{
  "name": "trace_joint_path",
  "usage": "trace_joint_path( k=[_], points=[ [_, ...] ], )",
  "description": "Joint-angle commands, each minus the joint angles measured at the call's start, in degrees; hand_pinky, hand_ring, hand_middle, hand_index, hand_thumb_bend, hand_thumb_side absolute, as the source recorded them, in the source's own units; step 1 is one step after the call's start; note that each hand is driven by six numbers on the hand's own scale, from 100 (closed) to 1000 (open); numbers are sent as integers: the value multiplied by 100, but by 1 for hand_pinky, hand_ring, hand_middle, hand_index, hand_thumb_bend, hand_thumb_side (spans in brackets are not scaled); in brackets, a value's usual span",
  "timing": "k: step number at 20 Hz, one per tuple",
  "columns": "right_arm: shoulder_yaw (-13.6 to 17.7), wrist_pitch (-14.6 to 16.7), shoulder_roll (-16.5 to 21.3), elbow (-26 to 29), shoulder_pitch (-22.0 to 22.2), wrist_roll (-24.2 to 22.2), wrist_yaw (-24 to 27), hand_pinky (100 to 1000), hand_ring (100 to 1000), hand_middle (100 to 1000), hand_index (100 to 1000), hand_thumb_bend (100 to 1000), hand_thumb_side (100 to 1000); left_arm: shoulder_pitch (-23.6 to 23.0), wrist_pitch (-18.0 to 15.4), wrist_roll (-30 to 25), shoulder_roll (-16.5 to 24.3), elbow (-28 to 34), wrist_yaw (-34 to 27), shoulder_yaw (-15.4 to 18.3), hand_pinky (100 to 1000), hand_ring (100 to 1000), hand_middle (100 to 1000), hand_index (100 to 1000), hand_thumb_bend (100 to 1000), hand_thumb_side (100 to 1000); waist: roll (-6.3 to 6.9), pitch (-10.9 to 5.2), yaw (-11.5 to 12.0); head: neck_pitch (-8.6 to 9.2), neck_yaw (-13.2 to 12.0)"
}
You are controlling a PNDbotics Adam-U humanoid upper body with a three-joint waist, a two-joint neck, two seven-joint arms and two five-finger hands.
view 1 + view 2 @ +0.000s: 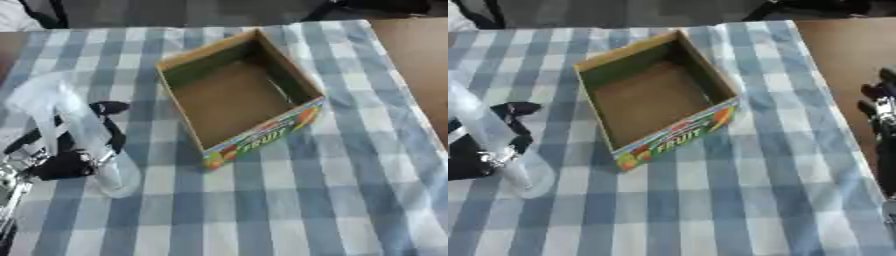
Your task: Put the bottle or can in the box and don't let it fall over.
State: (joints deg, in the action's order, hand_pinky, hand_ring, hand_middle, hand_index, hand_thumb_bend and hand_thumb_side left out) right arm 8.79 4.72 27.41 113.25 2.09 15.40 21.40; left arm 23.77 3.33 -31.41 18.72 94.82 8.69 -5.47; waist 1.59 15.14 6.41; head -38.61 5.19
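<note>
A clear plastic bottle (83,132) stands tilted on the checked cloth at the left, its cap end leaning up and left. My left hand (66,150) is curled round its middle, black fingers wrapping both sides. The open cardboard box (236,95), printed with "FRUIT" on its front wall, sits in the middle with nothing inside it, to the right of the bottle. My right hand (881,107) shows at the right edge in the right eye view, fingers relaxed, away from the box.
A blue and white checked cloth (289,200) covers the table. Bare brown tabletop (420,60) lies beyond the cloth's right edge. Dark shapes line the far edge.
</note>
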Motion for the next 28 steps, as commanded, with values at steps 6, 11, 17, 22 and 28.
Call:
trace_joint_path(
  k=[6, 11, 17, 22, 28],
  points=[
    [55, -23, 58, 134, -41, 4, 27, 950, 940, 1000, 906, 100, 584, 33, 349, 488, -46, -203, -248, -13, 545, 1000, 671, 200, 100, 414, -24, -60, -5, 84, -17],
    [52, -23, 59, 134, -54, -10, 39, 950, 939, 1000, 905, 100, 583, 50, 459, 505, -92, -304, -425, -52, 389, 1000, 497, 119, 100, 420, -24, -57, -13, 96, -18],
    [50, -30, 54, 134, -57, -21, 59, 948, 934, 1000, 899, 100, 582, 40, 329, 419, -91, -254, -825, -60, 299, 1000, 434, 100, 100, 450, -24, -59, -17, 110, -20],
    [46, -31, 52, 134, -58, -35, 64, 945, 932, 1000, 897, 100, 581, 45, 217, 619, -50, -172, -1150, -27, 271, 1000, 468, 116, 100, 418, -24, -57, -19, 126, -18],
    [41, -34, 51, 134, -61, -53, 53, 945, 928, 1000, 894, 100, 580, 60, -266, 1040, -37, -42, -1215, 1, 166, 1000, 403, 136, 100, 450, -28, -50, -25, 129, -14]
  ],
)
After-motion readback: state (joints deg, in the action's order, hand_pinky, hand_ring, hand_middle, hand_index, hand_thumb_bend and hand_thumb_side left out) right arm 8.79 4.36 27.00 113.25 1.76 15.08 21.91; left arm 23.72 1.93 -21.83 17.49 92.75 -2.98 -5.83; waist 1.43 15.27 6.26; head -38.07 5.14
